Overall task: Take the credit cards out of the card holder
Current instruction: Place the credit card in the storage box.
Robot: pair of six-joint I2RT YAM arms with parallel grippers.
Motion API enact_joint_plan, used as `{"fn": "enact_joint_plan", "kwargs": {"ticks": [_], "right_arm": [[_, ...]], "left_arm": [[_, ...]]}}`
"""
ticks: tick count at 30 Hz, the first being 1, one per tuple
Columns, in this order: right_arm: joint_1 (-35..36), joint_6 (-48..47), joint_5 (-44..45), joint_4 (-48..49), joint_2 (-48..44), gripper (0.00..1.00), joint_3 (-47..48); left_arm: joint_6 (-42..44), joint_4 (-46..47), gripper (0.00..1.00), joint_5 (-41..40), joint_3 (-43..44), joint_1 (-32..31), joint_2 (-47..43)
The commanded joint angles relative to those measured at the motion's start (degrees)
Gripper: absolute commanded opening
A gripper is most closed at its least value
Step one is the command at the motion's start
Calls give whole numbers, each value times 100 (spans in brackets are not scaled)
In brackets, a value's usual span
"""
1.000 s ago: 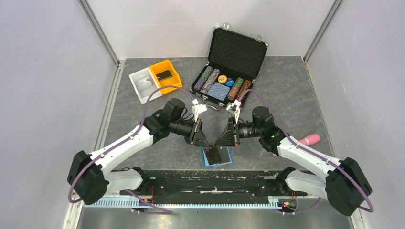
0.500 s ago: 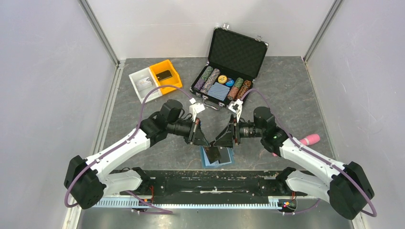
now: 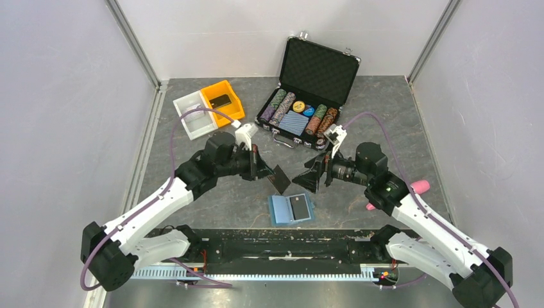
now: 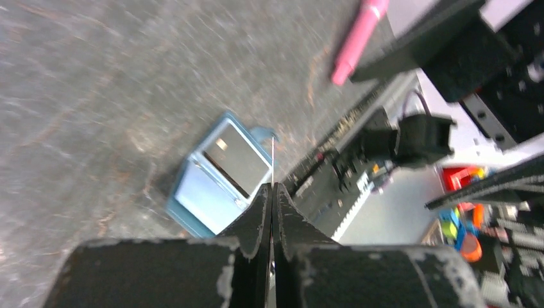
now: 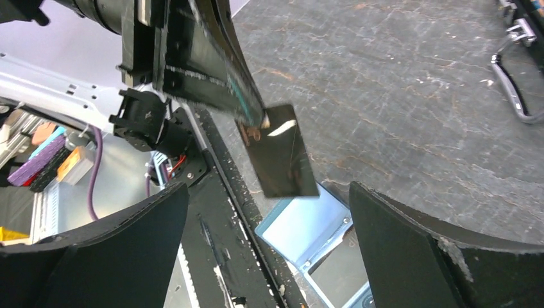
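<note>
**Black card drawn up and clear of the wallet**

Both arms have pulled away from the card holder since a second ago. The left gripper has swung up and to the left, carrying a credit card with it, and the right gripper has backed off to the right. The left jaws are pressed tight on one end of the card. In the left wrist view it shows only as a thin edge between the closed fingers. It hangs tilted just below centre of the top view, off the table.

The right jaws stand wide apart with nothing between them, near the card but not touching it. The card holder lies open and flat at lower centre, near the arm bases, and a second card sits in its right panel.

A pink marker lies at the right. The poker-chip case and the yellow bin sit along the top.
</note>
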Motion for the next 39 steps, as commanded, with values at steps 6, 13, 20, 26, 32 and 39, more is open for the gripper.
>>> {"fn": "enact_joint_plan", "kwargs": {"ticks": [6,13,20,26,32,39], "right_arm": [[-6,-144,602,-95,-434,98,-208],[-9,70,807,573,-794,98,-941],[-13,-9,1044,803,-713,98,-1199],[-11,-23,1028,981,-378,98,-1108],[-7,-16,948,1114,-99,98,-1021],[-6,-158,1111,990,76,98,-907]], "left_arm": [[-682,90,2,-2808,578,601,-398],[-1057,417,2,-3205,958,1501,165],[-1169,1251,2,-3364,1560,2138,1324],[-1196,1529,2,-4468,2085,2396,2370],[-1099,2300,2,-5024,2282,2676,3122],[-1073,2399,2,-4777,3003,2991,4193]]}}
